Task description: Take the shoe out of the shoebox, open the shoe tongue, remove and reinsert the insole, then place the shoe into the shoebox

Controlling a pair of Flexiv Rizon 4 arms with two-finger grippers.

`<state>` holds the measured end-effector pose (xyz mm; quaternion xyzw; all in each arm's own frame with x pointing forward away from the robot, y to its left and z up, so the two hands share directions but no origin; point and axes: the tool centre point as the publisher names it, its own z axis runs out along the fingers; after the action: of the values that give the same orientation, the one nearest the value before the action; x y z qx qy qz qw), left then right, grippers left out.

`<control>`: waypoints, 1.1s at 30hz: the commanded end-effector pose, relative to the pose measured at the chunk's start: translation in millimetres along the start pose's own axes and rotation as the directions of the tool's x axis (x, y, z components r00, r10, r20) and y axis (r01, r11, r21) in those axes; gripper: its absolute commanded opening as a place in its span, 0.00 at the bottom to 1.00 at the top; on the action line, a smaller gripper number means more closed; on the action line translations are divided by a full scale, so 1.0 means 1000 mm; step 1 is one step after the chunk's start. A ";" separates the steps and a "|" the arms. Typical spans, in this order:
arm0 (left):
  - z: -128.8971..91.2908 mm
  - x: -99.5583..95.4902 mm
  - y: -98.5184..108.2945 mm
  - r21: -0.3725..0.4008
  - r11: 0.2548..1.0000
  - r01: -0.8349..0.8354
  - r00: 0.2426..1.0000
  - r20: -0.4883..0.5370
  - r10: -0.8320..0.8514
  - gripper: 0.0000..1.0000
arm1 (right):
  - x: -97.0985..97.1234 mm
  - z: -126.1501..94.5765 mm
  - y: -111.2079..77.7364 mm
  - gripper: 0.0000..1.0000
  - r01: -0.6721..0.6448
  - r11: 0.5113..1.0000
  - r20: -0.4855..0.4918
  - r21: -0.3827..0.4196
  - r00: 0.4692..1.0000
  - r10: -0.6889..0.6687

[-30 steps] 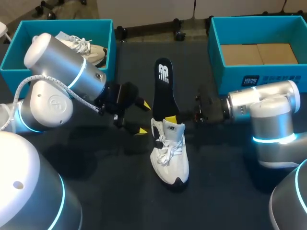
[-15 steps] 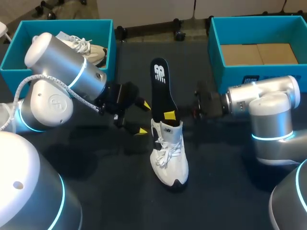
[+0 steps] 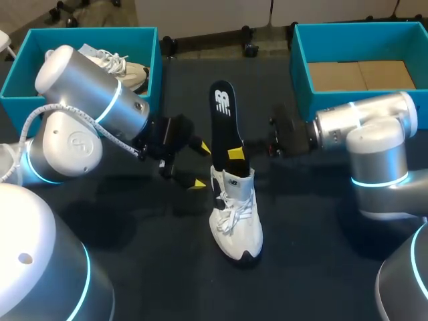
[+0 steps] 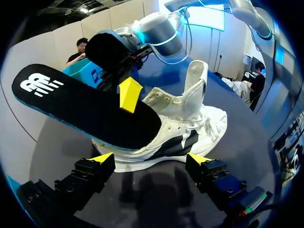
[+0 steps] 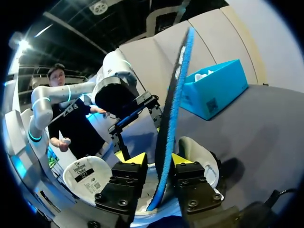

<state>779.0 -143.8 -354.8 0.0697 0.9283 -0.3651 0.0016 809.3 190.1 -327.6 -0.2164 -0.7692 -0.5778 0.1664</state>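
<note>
Over the last second my right gripper (image 5: 155, 159) has crept toward the top of the frame, sliding up along the insole (image 3: 224, 120). Nearest me, at lower centre, the white shoe stands with its toe toward me. Just left of its collar my left gripper (image 3: 200, 164) hangs spread wide, touching nothing. At centre the right one is loosely around the insole, whose lower end still sits in the shoe. The shoeboxes (image 3: 67, 31) (image 3: 321, 107) fill the upper corners. I judge this is mid-reinsertion: next I must grip the insole, then feed it further in.
</note>
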 end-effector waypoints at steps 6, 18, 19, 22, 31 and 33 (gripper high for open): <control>0.001 0.001 -0.001 -0.001 1.000 -0.001 1.000 0.002 0.001 1.00 | -0.005 -0.003 0.000 0.00 -0.025 0.999 -0.015 0.036 1.000 0.025; 0.000 0.001 -0.001 -0.003 1.000 0.000 1.000 -0.001 0.000 1.00 | 0.005 -0.003 -0.024 0.00 -0.053 0.997 -0.021 0.059 0.998 0.054; 0.000 0.001 -0.001 -0.004 1.000 -0.001 1.000 -0.001 0.001 1.00 | 0.006 -0.003 -0.027 0.00 -0.059 0.996 -0.018 0.062 0.998 0.060; 0.000 0.001 -0.001 -0.003 1.000 -0.003 1.000 -0.001 0.003 1.00 | 0.010 -0.003 -0.032 0.00 -0.073 0.995 -0.010 0.063 0.997 0.074; 0.000 -0.002 -0.002 -0.006 1.000 -0.017 1.000 -0.006 0.017 1.00 | 0.017 0.001 -0.041 0.00 -0.112 0.986 -0.010 0.120 0.993 0.114; -0.001 -0.003 -0.003 -0.012 1.000 -0.025 1.000 -0.008 0.025 1.00 | 0.017 0.000 -0.040 0.00 -0.111 0.986 -0.007 0.124 0.994 0.112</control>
<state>779.9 -144.9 -353.1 0.0796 0.9284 -0.3630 0.0042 775.4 182.8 -352.5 -0.2437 -0.7856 -0.5257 0.2169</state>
